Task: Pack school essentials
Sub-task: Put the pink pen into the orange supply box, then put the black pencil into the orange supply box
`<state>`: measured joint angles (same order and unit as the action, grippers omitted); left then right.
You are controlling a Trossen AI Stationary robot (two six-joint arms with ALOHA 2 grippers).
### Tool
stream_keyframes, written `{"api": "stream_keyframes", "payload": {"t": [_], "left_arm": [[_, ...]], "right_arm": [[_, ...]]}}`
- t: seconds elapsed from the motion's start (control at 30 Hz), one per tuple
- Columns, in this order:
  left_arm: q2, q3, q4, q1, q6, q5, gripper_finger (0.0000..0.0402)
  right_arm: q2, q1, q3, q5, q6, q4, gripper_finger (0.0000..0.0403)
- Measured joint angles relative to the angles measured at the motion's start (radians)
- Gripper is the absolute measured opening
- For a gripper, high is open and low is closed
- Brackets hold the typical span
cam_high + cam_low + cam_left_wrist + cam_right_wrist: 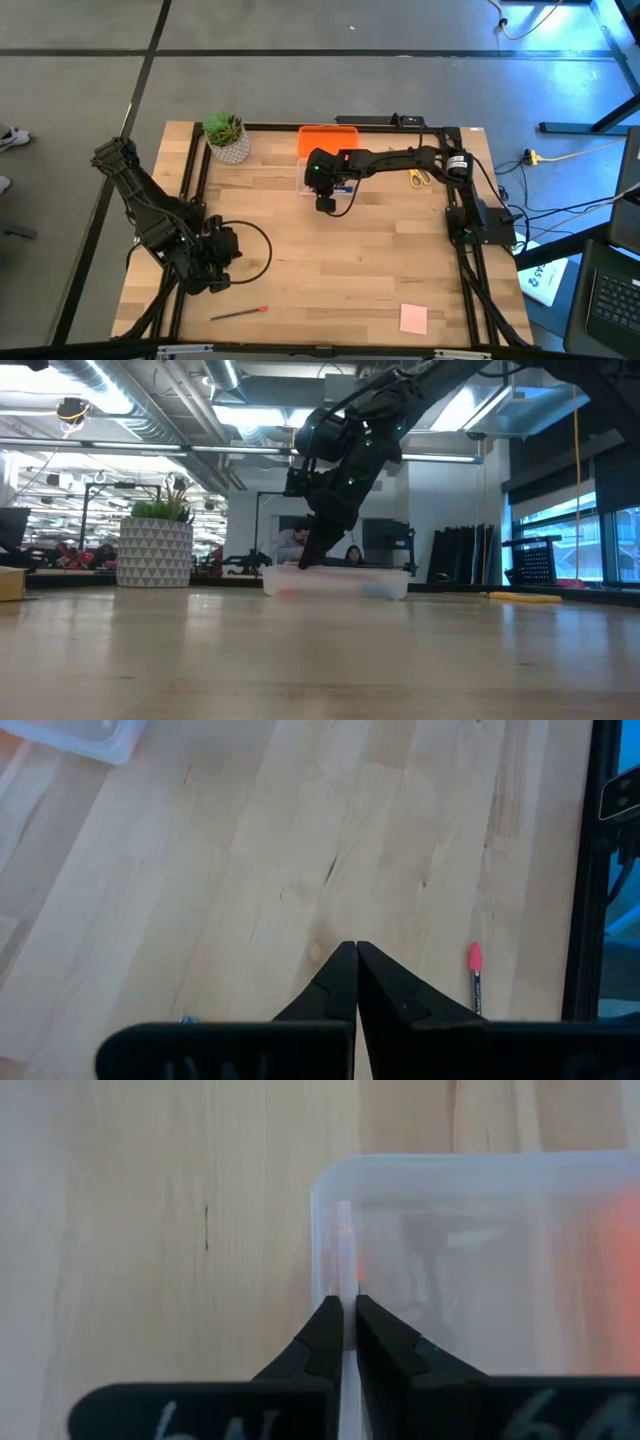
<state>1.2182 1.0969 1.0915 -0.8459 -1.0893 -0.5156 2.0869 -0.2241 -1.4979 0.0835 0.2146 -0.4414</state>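
My right gripper (326, 203) (345, 1302) slants down at the near left corner of the clear case (480, 1250) (335, 582), shut on a pale thin stick (345, 1250). The case's orange lid (328, 140) lies behind it. Yellow-handled scissors (418, 178) lie on the table right of the case. A red-tipped pencil (240, 313) (474, 965) and a pink note pad (413, 318) lie near the front edge. My left gripper (220, 265) (355, 948) hangs shut and empty over the left of the table. My right gripper pinches the pale thin stick (345, 1285) between its two fingertips. The stick runs along the fingers and sticks out past their tips, slanting down from above. Its free end (345, 1210) stands at the case's wall; whether it touches the wall I cannot tell.
A small potted plant (228, 138) stands at the far left, beside the case. Black frame rails (190, 200) run along the table's left and right sides. Bare wood lies between the case and the front edge.
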Motion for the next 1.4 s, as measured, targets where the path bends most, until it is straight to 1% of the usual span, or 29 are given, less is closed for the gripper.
{"api": "stream_keyframes", "payload": {"t": [0.57, 0.67, 0.9, 1.0, 1.13, 1.27, 1.4], "left_arm": [[0.000, 0.000, 0.000, 0.000, 0.000, 0.003, 0.0000], [0.000, 0.000, 0.000, 0.000, 0.000, 0.003, 0.0000], [0.000, 0.000, 0.000, 0.000, 0.000, 0.005, 0.0000], [0.000, 0.000, 0.000, 0.000, 0.000, 0.005, 0.0000], [0.000, 0.000, -0.001, 0.000, -0.001, 0.015, 0.0000], [0.000, 0.000, -0.001, 0.000, 0.000, 0.060, 0.0000], [0.000, 0.000, -0.001, -0.009, -0.001, 0.071, 0.0000]], "right_arm": [[0.005, 0.000, 0.001, -0.003, 0.001, -0.006, 0.0030], [0.005, 0.000, 0.002, -0.003, 0.001, -0.006, 0.0045], [0.004, 0.000, 0.001, -0.003, 0.001, -0.007, 0.0100], [0.004, 0.000, -0.001, -0.004, 0.002, -0.010, 0.0111], [0.004, 0.000, -0.048, -0.004, 0.003, -0.066, 0.0113], [0.004, 0.000, -0.125, -0.003, 0.009, -0.148, 0.0114], [0.004, 0.013, -0.217, -0.005, 0.061, -0.250, 0.0114]]}}
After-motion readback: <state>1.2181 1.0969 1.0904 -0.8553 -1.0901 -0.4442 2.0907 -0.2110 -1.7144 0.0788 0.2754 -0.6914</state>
